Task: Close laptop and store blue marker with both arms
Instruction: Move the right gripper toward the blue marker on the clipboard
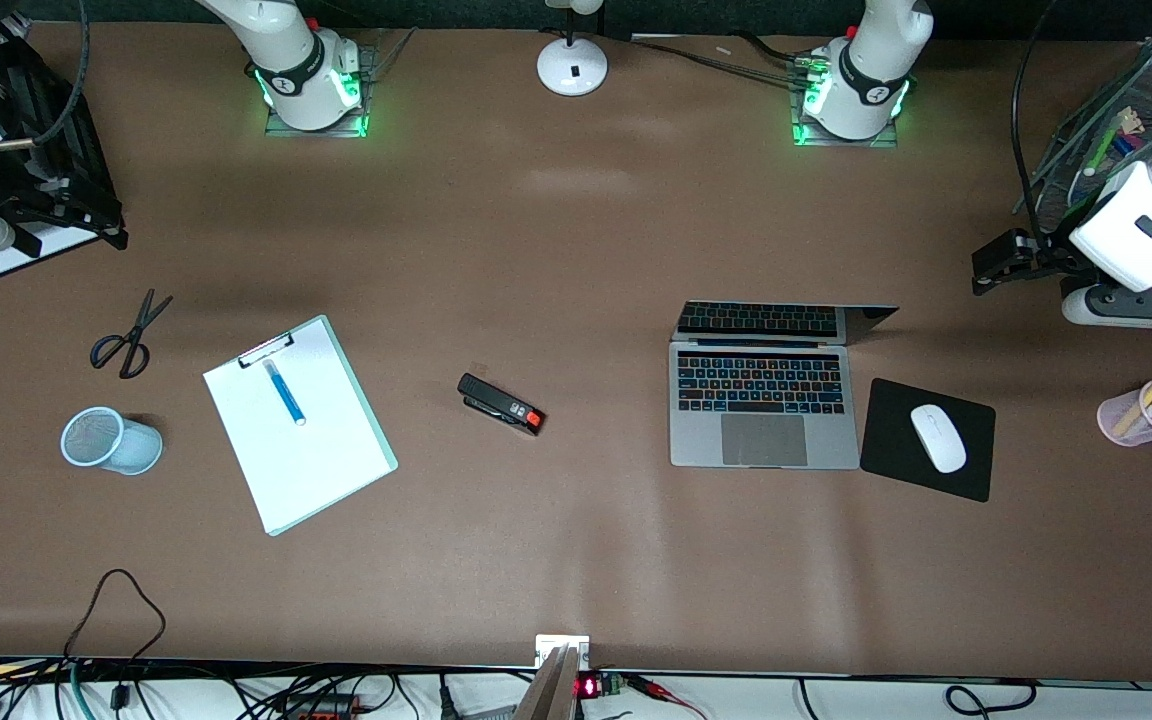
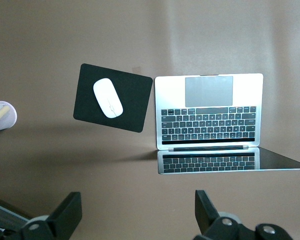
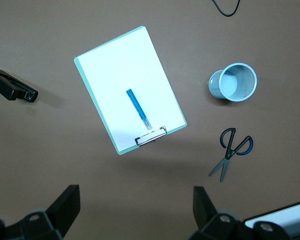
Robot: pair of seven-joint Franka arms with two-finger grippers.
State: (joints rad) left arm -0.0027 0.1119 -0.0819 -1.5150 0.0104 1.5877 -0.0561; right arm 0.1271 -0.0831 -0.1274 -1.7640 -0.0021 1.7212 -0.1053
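Blue marker on clipboard; end effector spread

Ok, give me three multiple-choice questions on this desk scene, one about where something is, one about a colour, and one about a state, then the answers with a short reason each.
1. Where does the blue marker lie?
A. in the mesh cup
B. on the paper of the clipboard
C. on the mouse pad

2. What colour is the mouse?
A. white
B. red
C. blue

3. How is the laptop now?
A. shut flat
B. lid open
C. lying upside down

Answers:
1 B: the front and right wrist views show the marker on the white sheet, just below the clip.
2 A: it shows white against the black mouse pad.
3 B: the keys and trackpad are in plain sight, and the screen mirrors the keys.
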